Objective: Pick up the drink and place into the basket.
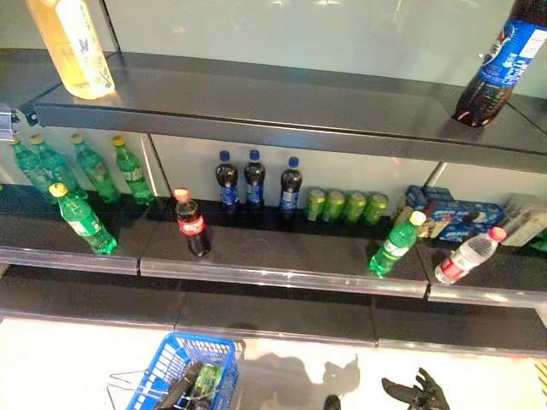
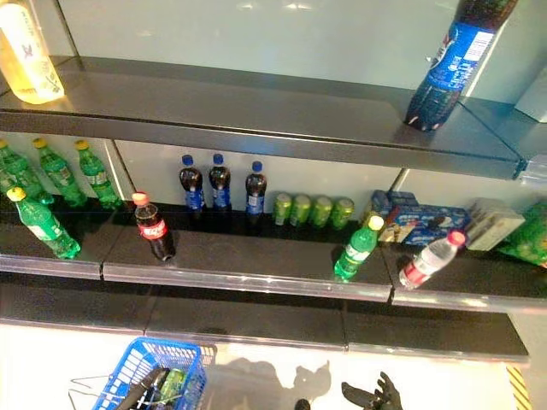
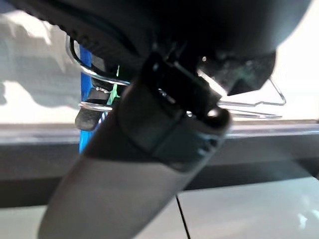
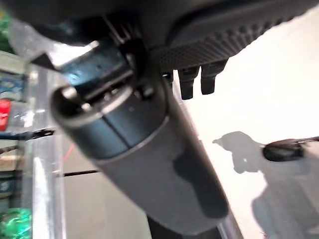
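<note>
At the bottom left hangs a blue basket (image 1: 184,346) with wire handles (image 3: 271,94). My left hand (image 1: 178,391) is curled round those handles. A green item (image 1: 208,382) lies inside the basket beside the hand. My right hand (image 1: 419,393) hangs at the bottom right over the pale floor, fingers spread and holding nothing. On the middle shelf in front stand a red-capped cola bottle (image 1: 192,224), two green bottles (image 1: 83,220) (image 1: 395,243) and a water bottle (image 1: 466,256) with a red label.
Three dark bottles (image 1: 254,181), a row of green cans (image 1: 346,206) and blue boxes (image 1: 449,213) line the shelf's back. More green bottles (image 1: 85,166) stand at the far left. The upper shelf (image 1: 256,107) carries a yellow bottle (image 1: 73,43) and a large cola bottle (image 1: 500,64).
</note>
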`<state>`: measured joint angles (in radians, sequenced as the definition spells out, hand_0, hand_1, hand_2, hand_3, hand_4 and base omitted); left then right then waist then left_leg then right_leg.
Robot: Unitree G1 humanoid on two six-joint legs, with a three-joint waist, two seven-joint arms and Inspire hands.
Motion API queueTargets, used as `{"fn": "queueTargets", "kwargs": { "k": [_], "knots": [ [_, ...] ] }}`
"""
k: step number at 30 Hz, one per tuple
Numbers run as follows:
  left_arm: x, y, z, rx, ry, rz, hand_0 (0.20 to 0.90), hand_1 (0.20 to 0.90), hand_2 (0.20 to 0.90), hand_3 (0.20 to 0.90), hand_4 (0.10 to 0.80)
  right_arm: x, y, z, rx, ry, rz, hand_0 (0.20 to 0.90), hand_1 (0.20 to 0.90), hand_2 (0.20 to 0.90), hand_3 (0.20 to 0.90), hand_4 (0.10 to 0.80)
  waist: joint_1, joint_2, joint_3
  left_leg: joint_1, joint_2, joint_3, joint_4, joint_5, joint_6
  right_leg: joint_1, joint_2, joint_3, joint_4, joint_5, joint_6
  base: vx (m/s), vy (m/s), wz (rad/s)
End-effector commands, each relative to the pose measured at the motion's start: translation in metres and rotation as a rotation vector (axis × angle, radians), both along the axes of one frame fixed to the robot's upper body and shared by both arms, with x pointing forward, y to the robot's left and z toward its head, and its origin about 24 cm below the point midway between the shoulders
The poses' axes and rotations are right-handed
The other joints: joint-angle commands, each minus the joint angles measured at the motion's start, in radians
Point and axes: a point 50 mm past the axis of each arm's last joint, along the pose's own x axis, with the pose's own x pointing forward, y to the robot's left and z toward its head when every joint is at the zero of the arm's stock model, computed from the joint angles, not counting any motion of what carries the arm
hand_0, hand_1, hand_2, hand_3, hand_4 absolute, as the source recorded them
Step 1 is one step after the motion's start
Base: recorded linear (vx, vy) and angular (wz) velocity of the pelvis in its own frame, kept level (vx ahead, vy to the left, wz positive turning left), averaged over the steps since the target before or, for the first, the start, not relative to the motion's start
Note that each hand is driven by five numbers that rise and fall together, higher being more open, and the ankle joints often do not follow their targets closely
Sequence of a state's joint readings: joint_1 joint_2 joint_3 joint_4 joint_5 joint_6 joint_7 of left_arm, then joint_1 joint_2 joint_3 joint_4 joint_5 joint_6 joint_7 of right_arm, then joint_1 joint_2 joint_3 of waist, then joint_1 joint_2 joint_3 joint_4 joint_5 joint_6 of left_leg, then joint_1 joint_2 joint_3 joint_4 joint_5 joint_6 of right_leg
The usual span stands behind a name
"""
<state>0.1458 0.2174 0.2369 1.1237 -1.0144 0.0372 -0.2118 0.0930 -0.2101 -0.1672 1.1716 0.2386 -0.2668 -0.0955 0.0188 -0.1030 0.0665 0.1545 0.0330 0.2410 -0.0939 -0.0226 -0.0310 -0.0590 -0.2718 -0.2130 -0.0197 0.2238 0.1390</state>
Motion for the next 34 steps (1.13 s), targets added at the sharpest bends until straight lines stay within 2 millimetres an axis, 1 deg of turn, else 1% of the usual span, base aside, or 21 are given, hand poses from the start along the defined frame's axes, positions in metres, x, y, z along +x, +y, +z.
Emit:
{"fn": "queueTargets", "kwargs": {
  "k": [1,2,3,4,5,6,8,9,10,13,15,17,22,27,34],
  "knots": [
    [0.089,0.031,0.044,0.140,-0.430,-0.163,0.300,0.300,0.300,0.200,0.100,0.016,-0.037,0.016,-0.047,-0.056,0.000,0.900,0.900,0.900,0.900,0.800,0.034,0.099,-0.022,-0.056,-0.064,-0.100,0.007,-0.007,0.064,0.058,0.016,0.014,0.146,-0.075,0.027,-0.032,-0.061,-0.10],
    [0.089,0.031,0.043,0.138,-0.428,-0.164,0.300,0.300,0.300,0.200,0.100,0.015,-0.037,0.016,-0.043,-0.052,-0.002,0.900,0.900,0.900,0.900,0.800,0.034,0.099,-0.022,-0.056,-0.064,-0.100,0.007,-0.008,0.063,0.062,0.019,0.012,0.142,-0.079,0.025,-0.023,-0.090,0.00],
    [0.085,0.029,0.040,0.121,-0.408,-0.181,0.300,0.300,0.300,0.200,0.100,0.009,-0.034,0.011,-0.012,-0.008,-0.008,0.900,0.900,0.900,0.900,0.800,0.039,0.096,-0.027,-0.056,-0.061,-0.102,0.007,-0.009,0.061,0.077,0.030,0.003,0.116,-0.097,0.020,-0.002,-0.125,-0.02],
    [0.081,0.028,0.036,0.105,-0.382,-0.175,0.300,0.300,0.300,0.200,0.100,0.004,-0.032,0.008,0.006,0.029,0.000,0.900,0.900,0.900,0.900,0.800,0.044,0.092,-0.031,-0.053,-0.057,-0.100,0.007,-0.011,0.056,0.091,0.032,-0.006,0.091,-0.102,0.020,0.003,-0.191,-0.11],
    [0.075,0.028,0.033,0.091,-0.345,-0.162,0.300,0.300,0.300,0.200,0.100,-0.002,-0.027,0.004,0.036,0.070,-0.007,0.900,0.900,0.900,0.900,0.800,0.045,0.089,-0.034,-0.045,-0.048,-0.095,0.007,-0.011,0.053,0.105,0.044,-0.008,0.071,-0.116,0.018,0.009,-0.143,-0.11],
    [0.075,0.028,0.033,0.091,-0.344,-0.162,0.300,0.300,0.300,0.200,0.100,-0.002,-0.027,0.004,0.036,0.070,-0.007,0.900,0.900,0.900,0.900,0.800,0.045,0.089,-0.033,-0.045,-0.048,-0.095,0.007,-0.011,0.053,0.106,0.044,-0.008,0.070,-0.116,0.017,0.020,-0.135,-0.17],
    [0.061,0.029,0.027,0.080,-0.291,-0.176,0.300,0.300,0.300,0.200,0.100,-0.011,-0.022,-0.001,0.095,0.094,-0.045,0.900,0.900,0.900,0.900,0.800,0.041,0.084,-0.040,-0.032,-0.028,-0.071,0.007,-0.009,0.041,0.130,0.060,-0.014,0.043,-0.140,0.017,0.030,-0.127,-0.15],
    [0.054,0.028,0.024,0.076,-0.267,-0.177,0.300,0.300,0.300,0.200,0.100,-0.015,-0.019,-0.004,0.117,0.112,-0.048,0.900,0.900,0.900,0.900,0.800,0.039,0.084,-0.043,-0.028,-0.018,-0.058,0.008,-0.007,0.036,0.140,0.070,-0.017,0.032,-0.152,0.012,0.020,-0.128,-0.08],
    [0.051,0.025,0.021,0.072,-0.245,-0.185,0.300,0.300,0.300,0.200,0.100,-0.017,-0.015,-0.005,0.140,0.121,-0.054,0.900,0.900,0.900,0.900,0.800,0.038,0.084,-0.045,-0.025,-0.010,-0.049,0.009,-0.005,0.031,0.148,0.075,-0.022,0.024,-0.159,0.008,0.009,-0.114,-0.03],
    [0.045,0.019,0.017,0.061,-0.206,-0.242,0.300,0.300,0.300,0.200,0.100,-0.020,-0.009,-0.008,0.180,0.138,-0.048,0.900,0.900,0.900,0.900,0.800,0.038,0.085,-0.046,-0.020,0.001,-0.037,0.009,-0.002,0.021,0.164,0.084,-0.038,0.008,-0.168,-0.002,0.010,-0.085,-0.04],
    [0.044,0.015,0.015,0.053,-0.191,-0.263,0.300,0.300,0.300,0.200,0.100,-0.019,-0.007,-0.009,0.184,0.139,-0.041,0.900,0.900,0.900,0.900,0.800,0.036,0.089,-0.046,-0.019,0.004,-0.037,0.009,0.000,0.018,0.169,0.088,-0.043,0.004,-0.175,-0.008,0.006,-0.051,0.01],
    [0.045,0.009,0.013,0.046,-0.184,-0.292,0.300,0.300,0.300,0.200,0.100,-0.014,-0.006,-0.008,0.185,0.140,-0.012,0.900,0.900,0.900,0.900,0.800,0.036,0.094,-0.044,-0.019,0.006,-0.040,0.010,0.002,0.015,0.174,0.094,-0.047,0.003,-0.184,-0.016,0.000,-0.017,0.01],
    [0.047,0.004,0.012,0.039,-0.187,-0.325,0.300,0.300,0.300,0.200,0.100,-0.012,-0.007,-0.008,0.181,0.145,0.023,0.900,0.900,0.900,0.900,0.800,0.038,0.102,-0.042,-0.018,0.005,-0.051,0.007,0.006,0.012,0.179,0.095,-0.054,0.002,-0.189,-0.019,0.000,0.000,0.00],
    [0.048,0.002,0.012,0.043,-0.187,-0.352,0.300,0.300,0.300,0.200,0.100,-0.012,-0.008,-0.008,0.182,0.149,0.030,0.900,0.900,0.900,0.900,0.800,0.040,0.103,-0.041,-0.018,0.005,-0.059,0.007,0.006,0.010,0.185,0.094,-0.059,0.003,-0.193,-0.020,0.014,0.005,0.09],
    [0.048,0.002,0.012,0.043,-0.190,-0.355,0.300,0.300,0.300,0.200,0.100,-0.011,-0.007,-0.008,0.185,0.147,0.050,0.900,0.900,0.900,0.900,0.800,0.035,0.102,-0.041,-0.016,0.006,-0.058,0.007,0.007,0.010,0.184,0.096,-0.052,0.011,-0.197,-0.020,0.009,0.002,0.02]
  ]
}}
